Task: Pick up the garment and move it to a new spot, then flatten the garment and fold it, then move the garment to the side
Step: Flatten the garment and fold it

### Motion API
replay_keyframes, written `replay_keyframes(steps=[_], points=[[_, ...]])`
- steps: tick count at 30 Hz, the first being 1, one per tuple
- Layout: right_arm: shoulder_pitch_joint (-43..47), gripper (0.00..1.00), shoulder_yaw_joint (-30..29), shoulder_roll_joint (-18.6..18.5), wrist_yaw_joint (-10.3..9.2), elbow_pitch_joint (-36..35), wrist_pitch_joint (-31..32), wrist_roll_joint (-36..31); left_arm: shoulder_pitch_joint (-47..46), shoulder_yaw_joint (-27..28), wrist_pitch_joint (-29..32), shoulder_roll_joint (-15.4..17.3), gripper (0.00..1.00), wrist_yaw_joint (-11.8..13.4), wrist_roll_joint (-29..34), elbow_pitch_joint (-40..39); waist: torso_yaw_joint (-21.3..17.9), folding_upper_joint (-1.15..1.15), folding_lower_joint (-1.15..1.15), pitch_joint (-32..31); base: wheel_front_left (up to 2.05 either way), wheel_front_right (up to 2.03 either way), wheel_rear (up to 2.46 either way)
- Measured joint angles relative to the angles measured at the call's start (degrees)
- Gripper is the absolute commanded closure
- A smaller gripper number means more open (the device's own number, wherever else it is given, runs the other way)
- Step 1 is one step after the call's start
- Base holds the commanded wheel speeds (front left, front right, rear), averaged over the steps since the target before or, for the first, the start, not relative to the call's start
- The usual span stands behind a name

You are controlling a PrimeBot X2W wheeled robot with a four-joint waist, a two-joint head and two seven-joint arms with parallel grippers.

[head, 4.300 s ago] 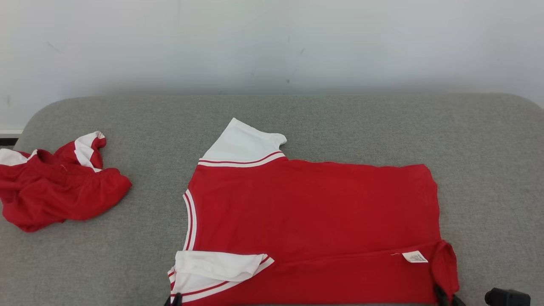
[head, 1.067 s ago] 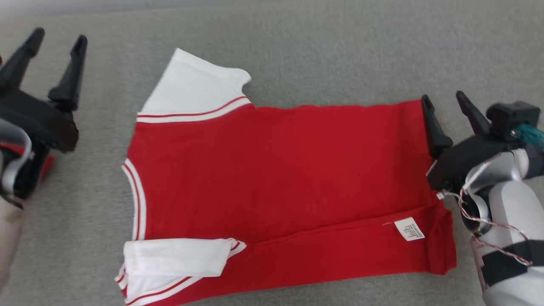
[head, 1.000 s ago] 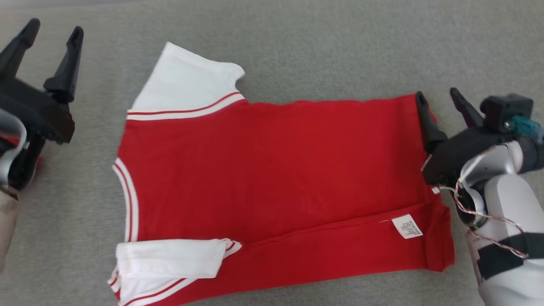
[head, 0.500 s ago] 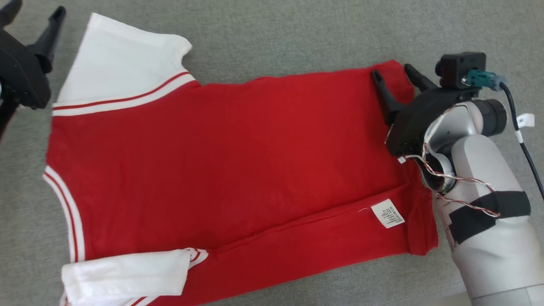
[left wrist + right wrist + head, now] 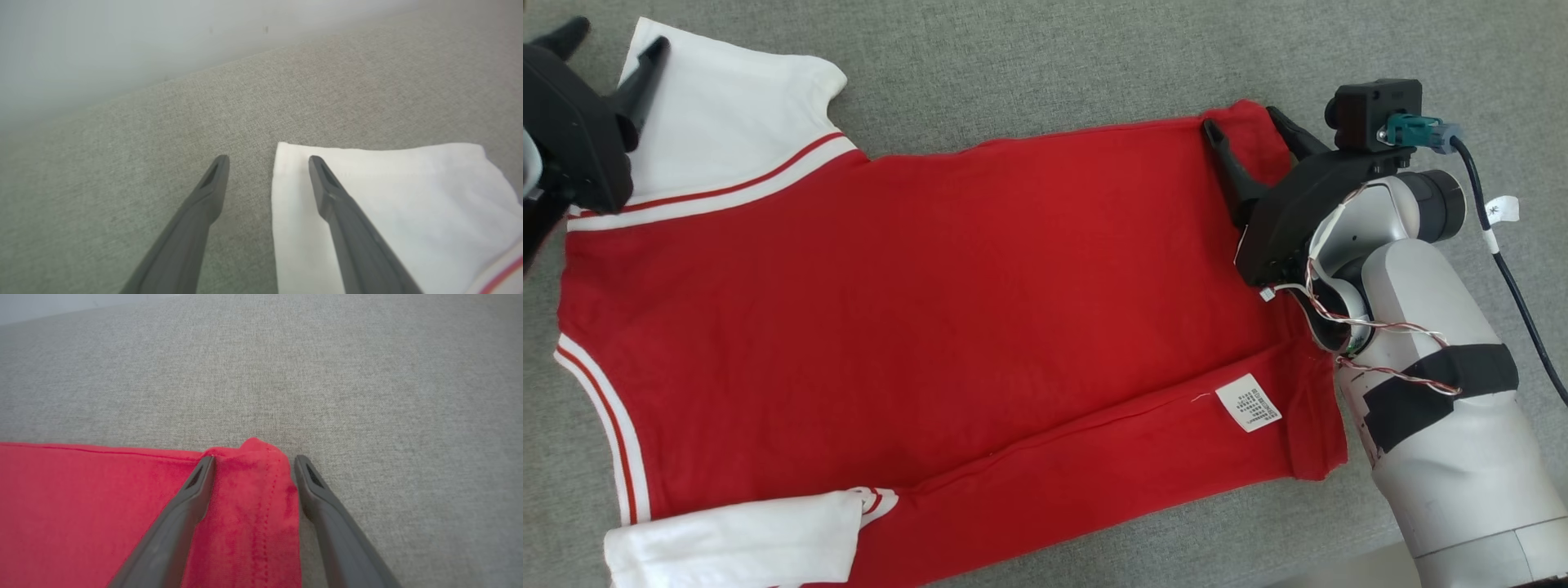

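The shirt [image 5: 931,302] lay flat on the grey cushion [image 5: 1054,57]. You had the right gripper [image 5: 1241,118] with its 2 fingers apart around the hem corner [image 5: 249,457], the left gripper [image 5: 614,37] likewise straddling the white sleeve [image 5: 388,183] edge, apparently so both far corners could be pinched for folding.

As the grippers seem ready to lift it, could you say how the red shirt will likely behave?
The red shirt will probably hang limp: its near edge already lies folded over. It looks thin, so likely light. Its hem corner puckers inside the open right gripper, so it may bunch when pinched.
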Motion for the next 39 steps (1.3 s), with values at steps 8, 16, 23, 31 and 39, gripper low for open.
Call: replay_keyframes(steps=[8,16,23,31,39], points=[[-2.3,0.0,1.7,0.2,0.0,2.3,1.2,0.4,-2.3,-5.3,1.3,-0.7,0.0,0.0,-2.8,0.8,-0.6,0.0,-0.01,0.8,0.0,0.0,0.0],[-3.2,1.0,2.7,0.6,0.02,4.1,1.8,1.5,-3.4,-8.4,-0.6,-1.3,1.0,0.0,-4.9,2.6,-0.7,0.0,0.0,0.1,0.0,0.0,0.0],[-1.9,1.0,2.4,-1.0,0.02,4.5,-2.4,1.5,-3.0,-8.3,-8.7,-0.6,1.0,0.0,-8.3,1.1,1.2,0.0,0.02,-2.1,0.0,0.0,0.0],[1.7,1.0,1.9,-4.2,0.01,4.0,-8.9,1.7,1.6,-8.6,-16.9,0.5,1.0,0.0,-12.0,-6.0,4.4,0.0,0.01,-5.8,0.0,0.0,0.0],[7.4,1.0,2.2,-5.8,0.01,1.1,-14.9,1.1,12.3,-6.6,-21.7,4.0,1.0,1.6,-13.3,-17.1,7.1,0.0,0.01,-9.7,0.0,0.0,0.0]])
